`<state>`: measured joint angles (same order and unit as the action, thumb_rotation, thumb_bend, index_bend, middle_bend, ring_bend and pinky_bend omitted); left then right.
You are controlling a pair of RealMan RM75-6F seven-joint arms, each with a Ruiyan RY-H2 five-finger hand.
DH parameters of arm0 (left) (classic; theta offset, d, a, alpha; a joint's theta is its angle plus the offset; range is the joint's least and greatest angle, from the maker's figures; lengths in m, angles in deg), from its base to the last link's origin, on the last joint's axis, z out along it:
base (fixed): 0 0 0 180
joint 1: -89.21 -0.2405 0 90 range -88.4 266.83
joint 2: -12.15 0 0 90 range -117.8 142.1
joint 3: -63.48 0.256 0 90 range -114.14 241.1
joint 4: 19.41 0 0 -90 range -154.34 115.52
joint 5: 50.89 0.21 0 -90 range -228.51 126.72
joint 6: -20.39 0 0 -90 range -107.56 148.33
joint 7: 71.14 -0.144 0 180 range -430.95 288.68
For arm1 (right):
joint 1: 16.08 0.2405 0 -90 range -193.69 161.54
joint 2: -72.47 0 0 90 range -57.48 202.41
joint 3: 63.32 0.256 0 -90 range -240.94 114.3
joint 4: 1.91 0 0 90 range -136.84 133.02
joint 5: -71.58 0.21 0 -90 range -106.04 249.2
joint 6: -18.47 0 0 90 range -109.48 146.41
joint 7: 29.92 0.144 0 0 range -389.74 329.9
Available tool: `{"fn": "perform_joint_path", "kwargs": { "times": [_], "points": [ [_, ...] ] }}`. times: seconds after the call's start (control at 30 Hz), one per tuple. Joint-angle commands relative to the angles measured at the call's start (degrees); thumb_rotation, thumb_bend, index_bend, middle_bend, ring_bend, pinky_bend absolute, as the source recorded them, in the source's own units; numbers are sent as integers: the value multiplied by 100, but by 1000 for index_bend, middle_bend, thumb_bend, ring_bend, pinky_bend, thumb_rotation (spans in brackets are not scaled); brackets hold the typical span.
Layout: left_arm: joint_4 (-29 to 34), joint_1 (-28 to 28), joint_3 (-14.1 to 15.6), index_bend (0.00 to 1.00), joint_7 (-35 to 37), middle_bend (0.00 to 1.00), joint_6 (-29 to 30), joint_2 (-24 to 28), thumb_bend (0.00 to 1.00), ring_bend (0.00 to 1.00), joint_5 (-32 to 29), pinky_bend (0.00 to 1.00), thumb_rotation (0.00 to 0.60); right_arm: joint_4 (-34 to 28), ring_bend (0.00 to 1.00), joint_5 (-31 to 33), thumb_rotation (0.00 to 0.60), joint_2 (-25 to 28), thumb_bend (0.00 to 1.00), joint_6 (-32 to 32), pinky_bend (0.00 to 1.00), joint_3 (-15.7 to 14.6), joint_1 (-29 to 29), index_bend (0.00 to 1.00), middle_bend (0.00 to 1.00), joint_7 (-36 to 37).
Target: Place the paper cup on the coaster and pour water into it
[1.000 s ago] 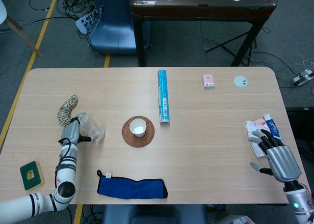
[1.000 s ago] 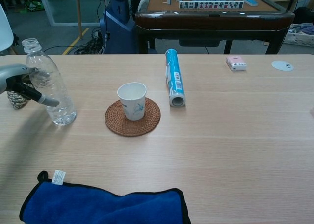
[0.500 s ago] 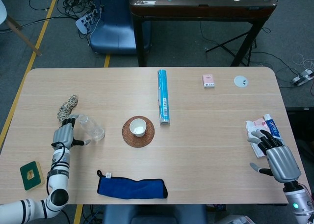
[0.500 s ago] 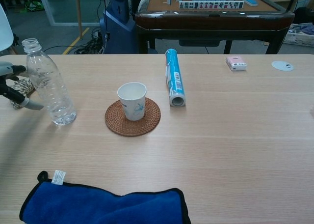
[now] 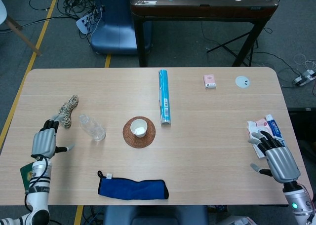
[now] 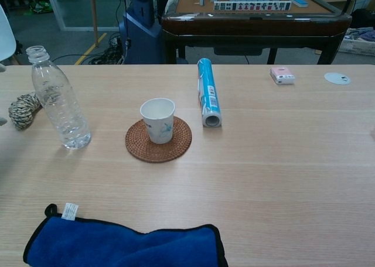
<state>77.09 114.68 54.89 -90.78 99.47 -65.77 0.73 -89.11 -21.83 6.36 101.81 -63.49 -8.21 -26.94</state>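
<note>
Your left hand [image 5: 45,142] fingers are spread, empty; the uncapped bottle [image 6: 59,99] stands to their right (knock it, it tips over).

Left hand [image 5: 44,142] and right hand [image 5: 276,158] hover empty (fingers spread).

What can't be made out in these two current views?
- Water level inside the paper cup: neither view shows it clearly.
- Right hand: outside the chest view.
- Left hand: almost entirely cut off at the chest view's left edge.
- Print on the pink box: too small.
</note>
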Motion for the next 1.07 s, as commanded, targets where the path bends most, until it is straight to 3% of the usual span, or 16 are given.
{"fn": "perform_joint_path", "kwargs": {
  "times": [0.03, 0.23, 0.5, 0.63, 1.07],
  "points": [
    [-569, -500, 557, 179, 166, 150, 654, 59, 88, 143, 1001, 293, 600, 3, 111, 16, 600, -30, 13, -25, 315, 1, 6, 301, 204, -67],
    [-758, -836, 951, 194, -1, 180, 927, 175, 88, 159, 1626, 326, 600, -5, 111, 47, 600, -84, 14, -69, 315, 11, 21, 301, 204, -230],
    [-1191, -1358, 1217, 348, 248, 343, 1529, -11, 88, 277, 2490, 374, 600, -42, 111, 97, 600, -54, 13, 78, 315, 70, -40, 301, 204, -273],
    [-1172, -1483, 1255, 396, 212, 388, 1477, 21, 88, 308, 2587, 376, 600, -53, 111, 125, 600, -34, 14, 150, 315, 105, -71, 301, 204, -282],
    [-1261, -1640, 1137, 399, 9, 408, 1380, 35, 88, 318, 2955, 380, 600, -60, 111, 26, 600, 1, 13, 281, 315, 63, -147, 301, 204, -238]
  ]
}}
